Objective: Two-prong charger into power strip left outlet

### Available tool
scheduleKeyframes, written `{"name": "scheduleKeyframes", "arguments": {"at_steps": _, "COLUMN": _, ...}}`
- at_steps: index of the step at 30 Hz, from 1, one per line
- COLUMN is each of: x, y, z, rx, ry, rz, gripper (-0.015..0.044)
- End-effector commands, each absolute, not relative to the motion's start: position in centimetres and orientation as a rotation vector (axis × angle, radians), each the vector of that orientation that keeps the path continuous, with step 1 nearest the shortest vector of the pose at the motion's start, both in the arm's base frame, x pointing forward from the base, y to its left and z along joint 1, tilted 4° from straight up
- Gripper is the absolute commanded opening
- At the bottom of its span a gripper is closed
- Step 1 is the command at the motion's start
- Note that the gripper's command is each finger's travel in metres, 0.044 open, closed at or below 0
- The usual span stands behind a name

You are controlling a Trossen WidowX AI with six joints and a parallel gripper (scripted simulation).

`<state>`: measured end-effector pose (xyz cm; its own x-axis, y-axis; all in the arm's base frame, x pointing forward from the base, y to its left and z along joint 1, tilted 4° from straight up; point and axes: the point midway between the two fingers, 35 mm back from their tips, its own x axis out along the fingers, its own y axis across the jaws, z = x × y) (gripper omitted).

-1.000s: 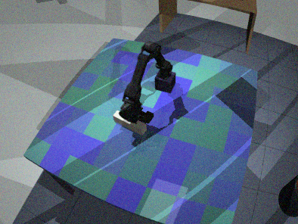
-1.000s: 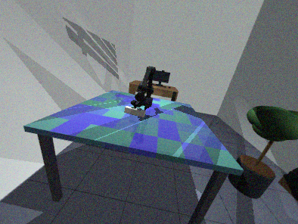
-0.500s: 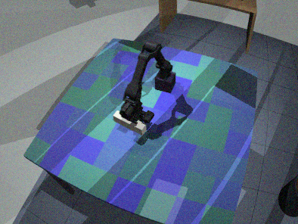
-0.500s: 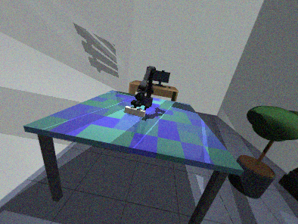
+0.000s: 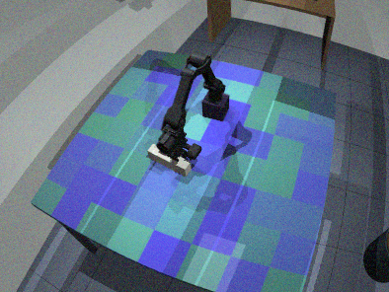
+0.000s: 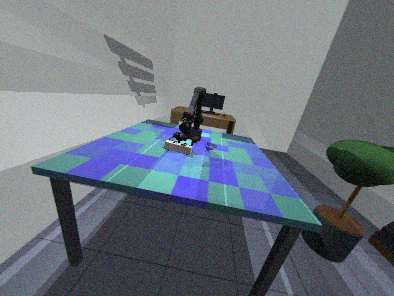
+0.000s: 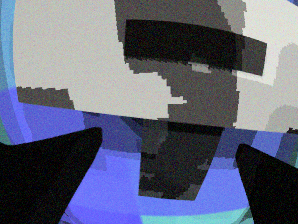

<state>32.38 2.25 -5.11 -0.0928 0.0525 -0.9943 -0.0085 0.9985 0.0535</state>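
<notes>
The power strip [image 5: 184, 168] [image 6: 178, 147] [image 7: 60, 60] is a pale block on the table, partly in shadow, with a long black bar on the face seen in the wrist view. My gripper [image 5: 179, 150] [image 7: 172, 144] is open beside it, its black fingertips wide apart. A dark block, which looks like the charger [image 7: 175, 167], stands between the fingers with a gap on both sides. Its upper end meets or passes behind the strip's lower edge. The prongs and the outlets are hidden, so how deep the prongs sit cannot be told. The arm hides the charger in the top and exterior views.
The patchwork table [image 5: 276, 212] [image 6: 145, 180] carries the arm's dark base [image 5: 215, 108] behind the strip. Shadows fall across the table beside the arm. A wooden desk [image 5: 272, 6] with a monitor [image 6: 214, 101] stands beyond the table, and a potted plant [image 6: 362, 160] stands on the floor at the right.
</notes>
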Motion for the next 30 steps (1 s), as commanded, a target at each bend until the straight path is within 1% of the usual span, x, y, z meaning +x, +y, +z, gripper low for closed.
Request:
{"name": "scheduleKeyframes", "arguments": {"at_steps": 1, "x": 32.1, "y": 2.3, "z": -5.1, "rx": 0.036, "ry": 1.663, "rz": 0.052, "gripper": 0.044}}
{"name": "scheduleKeyframes", "arguments": {"at_steps": 14, "x": 31.8, "y": 2.3, "z": -5.1, "rx": 0.036, "ry": 1.658, "rz": 0.052, "gripper": 0.044}}
{"name": "scheduleKeyframes", "arguments": {"at_steps": 30, "x": 30.2, "y": 2.3, "z": -5.1, "rx": 0.036, "ry": 1.66, "rz": 0.052, "gripper": 0.044}}
